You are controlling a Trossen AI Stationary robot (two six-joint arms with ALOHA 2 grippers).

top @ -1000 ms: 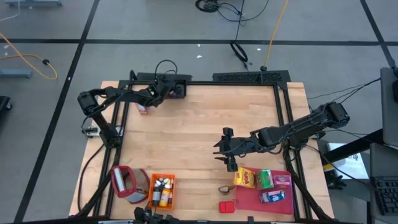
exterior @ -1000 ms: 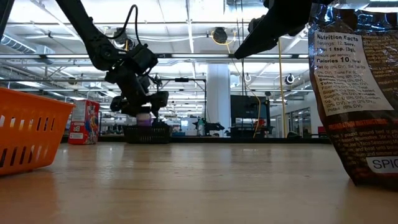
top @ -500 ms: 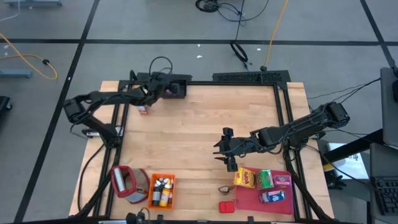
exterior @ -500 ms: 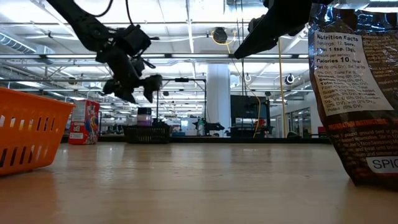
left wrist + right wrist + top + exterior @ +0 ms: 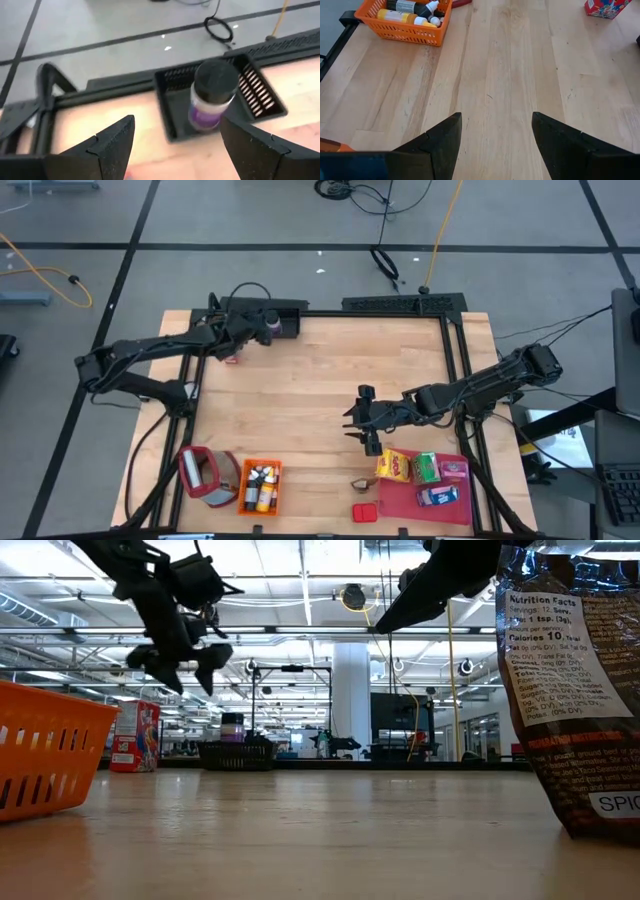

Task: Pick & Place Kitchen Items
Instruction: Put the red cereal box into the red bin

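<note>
Around your wooden surface (image 5: 310,385) you have grey floor (image 5: 250,220) crossed by dark lines that mark out large squares. A yellow cable (image 5: 440,225) runs over the floor beyond the surface's far edge, with a black coiled cable (image 5: 385,262) just beside it. Looking level across the surface, you see a white pillar (image 5: 352,700) straight behind it, and rows of ceiling lights (image 5: 300,585) high above the pillar.

Wooden table (image 5: 320,380), black basket (image 5: 285,323), orange crate (image 5: 262,485), pink-red tray (image 5: 400,498), red box (image 5: 366,511)
</note>
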